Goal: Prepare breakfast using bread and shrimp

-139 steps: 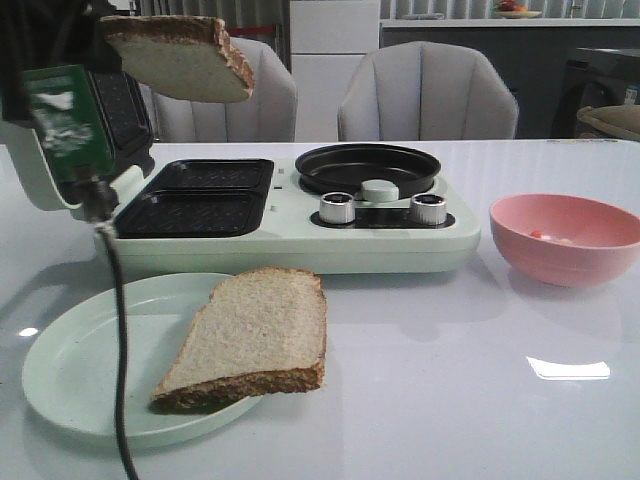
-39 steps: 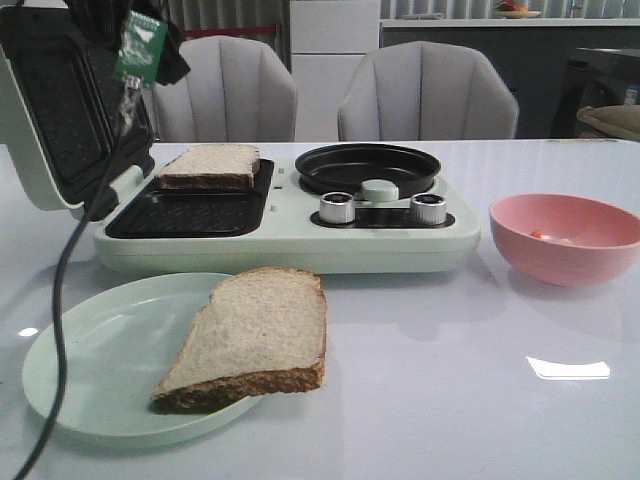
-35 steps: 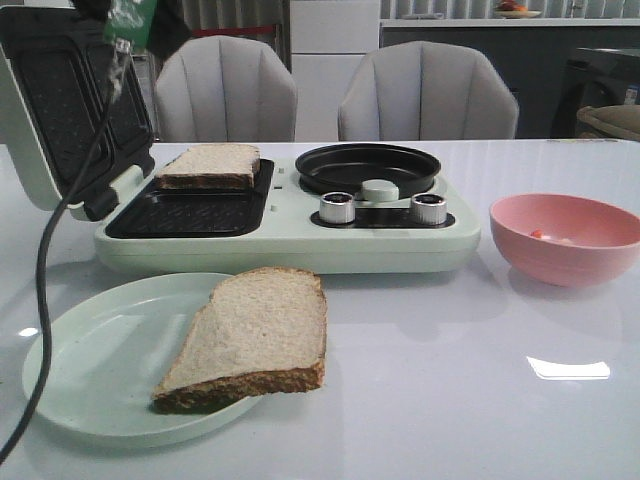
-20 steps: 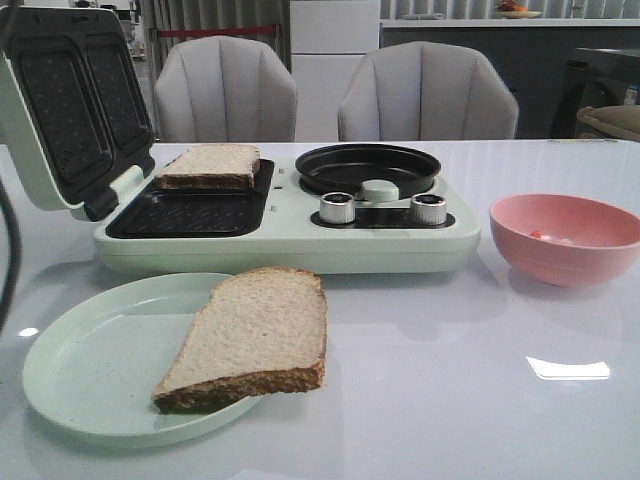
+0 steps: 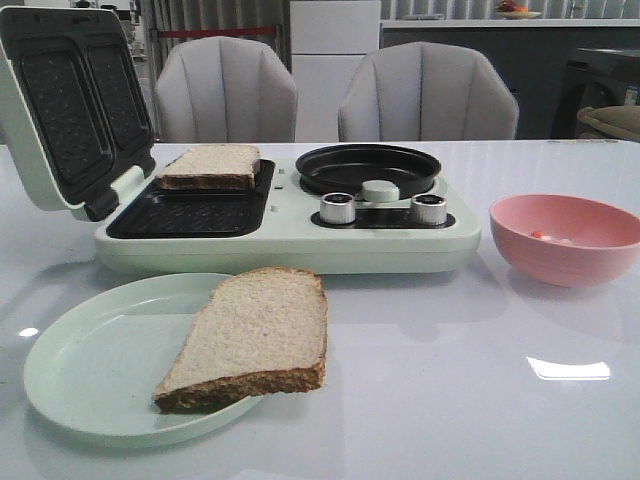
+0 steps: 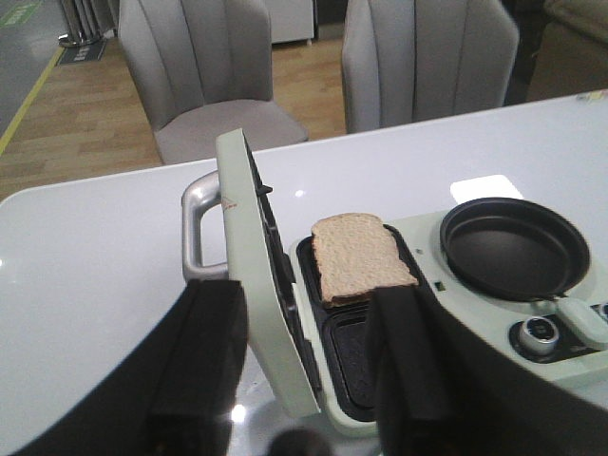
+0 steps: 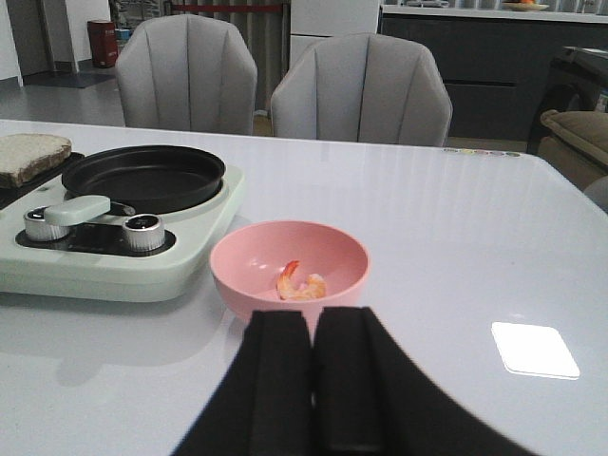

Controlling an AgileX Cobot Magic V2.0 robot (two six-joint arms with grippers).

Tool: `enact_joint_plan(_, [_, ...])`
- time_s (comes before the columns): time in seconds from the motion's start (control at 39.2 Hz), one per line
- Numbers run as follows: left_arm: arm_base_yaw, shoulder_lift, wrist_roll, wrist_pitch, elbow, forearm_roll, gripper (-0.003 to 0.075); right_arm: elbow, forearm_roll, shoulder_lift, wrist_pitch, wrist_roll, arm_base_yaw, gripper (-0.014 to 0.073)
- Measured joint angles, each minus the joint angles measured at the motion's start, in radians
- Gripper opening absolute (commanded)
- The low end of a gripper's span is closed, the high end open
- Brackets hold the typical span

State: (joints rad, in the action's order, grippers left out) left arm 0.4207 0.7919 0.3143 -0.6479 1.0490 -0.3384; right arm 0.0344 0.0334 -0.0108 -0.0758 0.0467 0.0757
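I see one bread slice [image 5: 209, 165] lying in the far grill well [image 6: 364, 269], the other slice [image 5: 255, 335] half on the plate [image 5: 95, 355], overhanging its rim. My left gripper [image 6: 309, 356] hangs half open and empty above the grill. My right gripper [image 7: 314, 375] is pressed closed, empty, before the bowl [image 7: 289, 269] holding what looks like one shrimp [image 7: 301, 282]. Bread is light, soft and crumbly, so I'd pinch gently across a crust edge. Shrimp seems slippery; I'd grip its thick middle.
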Motion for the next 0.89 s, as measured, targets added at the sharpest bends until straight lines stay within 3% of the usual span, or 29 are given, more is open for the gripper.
enact_joint_plan(0.41, [0.000, -0.451, 0.006, 0.008, -0.347, 0.036, 0.0363, 0.000, 0.000, 0.000, 0.000, 0.000, 0.000, 0.0134])
enact_joint_plan(0.89, [0.053, -0.767, 0.008, 0.248, -0.701, 0.036, 0.0363, 0.000, 0.000, 0.000, 0.000, 0.000, 0.000, 0.0134])
